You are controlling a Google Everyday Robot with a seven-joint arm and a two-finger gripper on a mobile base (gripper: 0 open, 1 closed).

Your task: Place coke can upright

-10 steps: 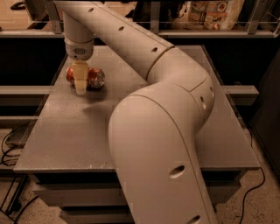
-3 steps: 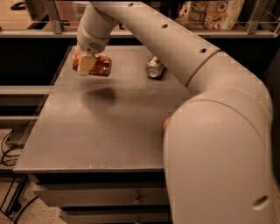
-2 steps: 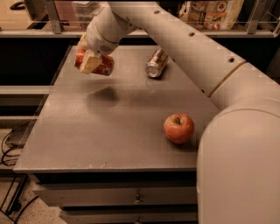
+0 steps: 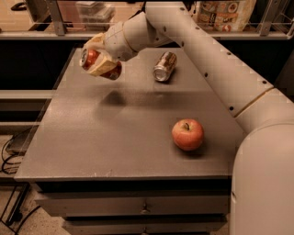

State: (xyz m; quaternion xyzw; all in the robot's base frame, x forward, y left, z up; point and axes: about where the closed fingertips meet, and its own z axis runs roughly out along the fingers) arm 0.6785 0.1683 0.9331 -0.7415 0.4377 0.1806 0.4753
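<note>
Containers: 2 drawers (image 4: 144, 209) are sitting shut under the desk (image 4: 115, 142), so I cannot tell what they are holding. Behind the desk a rail shelf (image 4: 55, 33) is carrying a printed bag (image 4: 225, 13) and a clear tub (image 4: 94, 9) whose contents I cannot make out.
Coke can: the coke can (image 4: 114, 72) is hanging in the air above the desk's far left part, touching nothing but the fingers. It is lying tilted rather than upright, with 1 silver end pointing left and slightly up.
Gripper: the gripper (image 4: 95, 58) is hovering over the far left of the desk, at the end of the white arm (image 4: 206, 59) that is reaching in from the right.
Fingers: the cream fingers (image 4: 102, 68) are closing around the coke can, 1 pressing on its upper side and 1 on its lower side, with red showing between and behind them.
Shadow: a dark patch (image 4: 112, 97) is falling on the desk just below the held can.
Other can: a silver can (image 4: 164, 66) is lying on its side near the far edge, just right of the gripper and apart from it.
Apple: a red apple (image 4: 188, 134) is sitting nearer the front right, well apart from the gripper.
Floor: cables (image 4: 9, 153) are trailing at the left of the desk.
</note>
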